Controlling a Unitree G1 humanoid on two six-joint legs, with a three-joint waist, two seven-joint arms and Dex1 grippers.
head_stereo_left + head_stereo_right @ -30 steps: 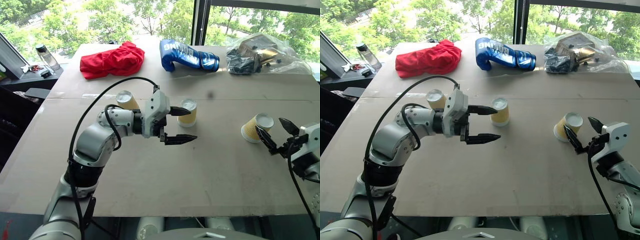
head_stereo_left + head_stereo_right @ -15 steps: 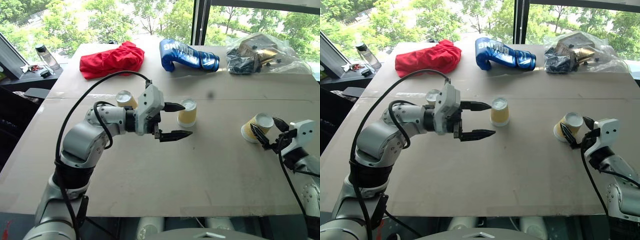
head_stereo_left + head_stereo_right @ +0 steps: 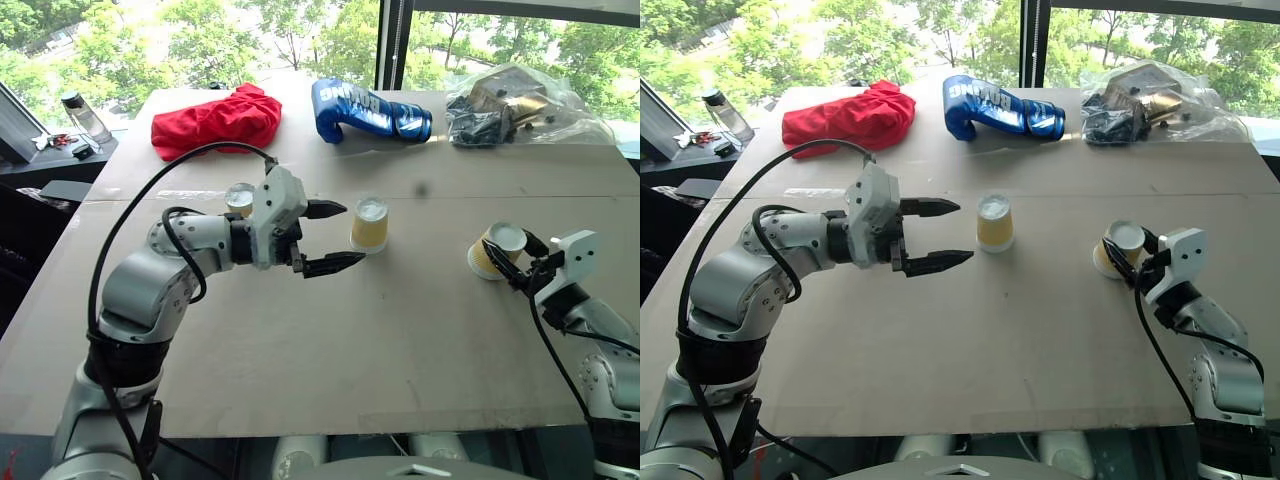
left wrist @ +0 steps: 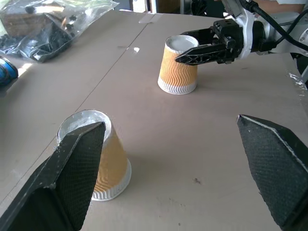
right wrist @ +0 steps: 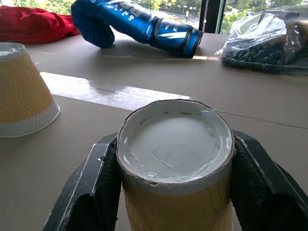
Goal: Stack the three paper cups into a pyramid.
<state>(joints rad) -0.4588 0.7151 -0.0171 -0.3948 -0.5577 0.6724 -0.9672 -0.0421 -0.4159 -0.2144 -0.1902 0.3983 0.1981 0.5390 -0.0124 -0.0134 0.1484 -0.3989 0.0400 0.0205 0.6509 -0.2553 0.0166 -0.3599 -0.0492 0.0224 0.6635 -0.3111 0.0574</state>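
Note:
Three yellow paper cups stand upside down on the brown table [image 3: 400, 330]. My right gripper [image 3: 515, 255] is shut on the right cup [image 3: 488, 252], with a black finger [image 5: 96, 178] pressed on each side of it. The middle cup [image 3: 369, 224] stands free. Just to its left is my left gripper [image 3: 965, 231], open, pointing at it and not touching. In the left wrist view that cup [image 4: 108, 163] sits beside one finger [image 4: 72, 183]. The third cup [image 3: 240, 198] shows partly behind my left wrist.
Along the far side of the table lie a red cloth [image 3: 215, 118], a blue boxing glove [image 3: 370, 110] and a clear plastic bag of dark parts [image 3: 510, 105]. A bottle [image 3: 75, 115] stands on a ledge beyond the table's left edge.
My right gripper moved in around the right cup and shut on it. My left gripper drew back a little to the left from the middle cup and stayed open.

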